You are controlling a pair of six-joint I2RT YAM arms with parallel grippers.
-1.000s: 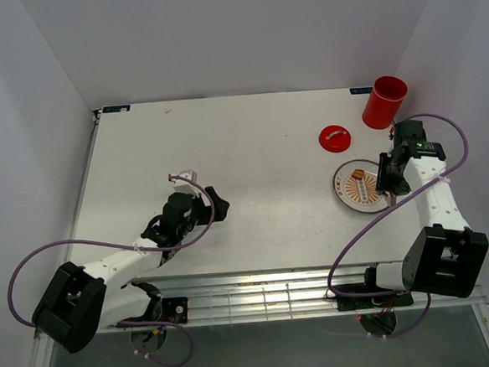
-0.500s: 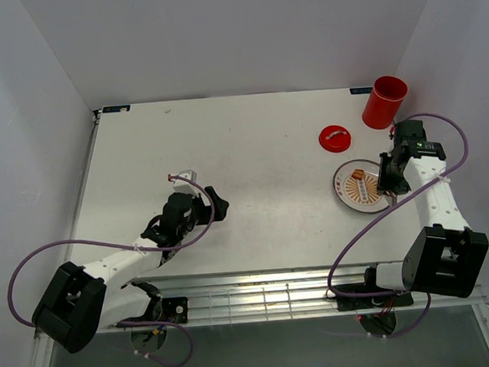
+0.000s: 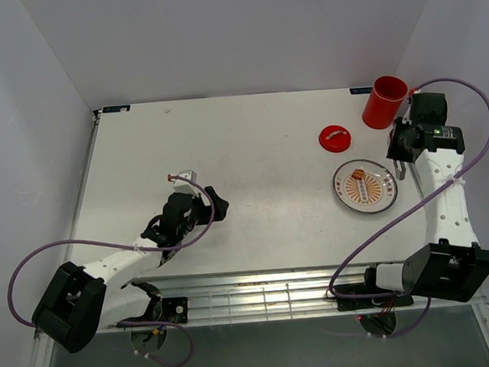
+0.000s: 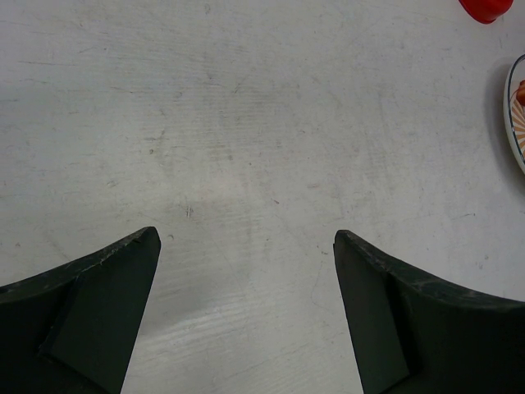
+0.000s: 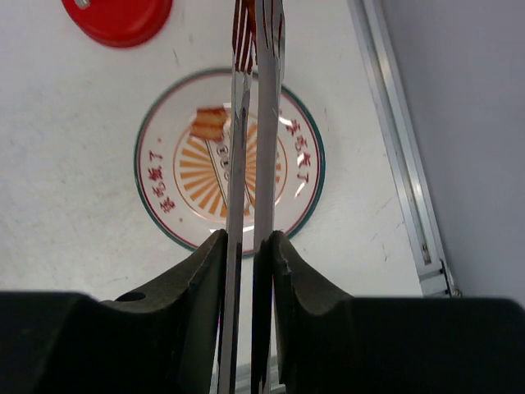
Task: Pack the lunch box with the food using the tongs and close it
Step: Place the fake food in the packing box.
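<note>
1. Right wrist view: my right hand is clamped on the tongs and presses the two silver arms almost together. I judge that this pinch is what holds the reddish strip of food at their tips.
2. The tongs hang above the plate, with their tips past its far rim. I read that as a carry toward the lunch box, not a fresh pick.
3. One brown piece lies on the far left part of the plate, apart from the tongs, so there is more to fetch. A small pale thing beside it I cannot identify.
4. In the top external view the lunch box stands upright with its mouth open, near the far right corner of the tabletop. It is just beyond my right hand, so the reach is short.
5. The lid lies flat on the tabletop to the left of the lunch box and beyond the plate, touching neither. There it leaves the mouth free for loading and is near enough for closing.
6. My left hand is spread wide with nothing between its fingers, low over bare tabletop toward the near edge, well apart from everything. I take it as idle, perhaps waiting for the lid.
7. The strip is thin and the mouth is narrow, so I would want the tips over the opening before easing the squeeze.
</note>
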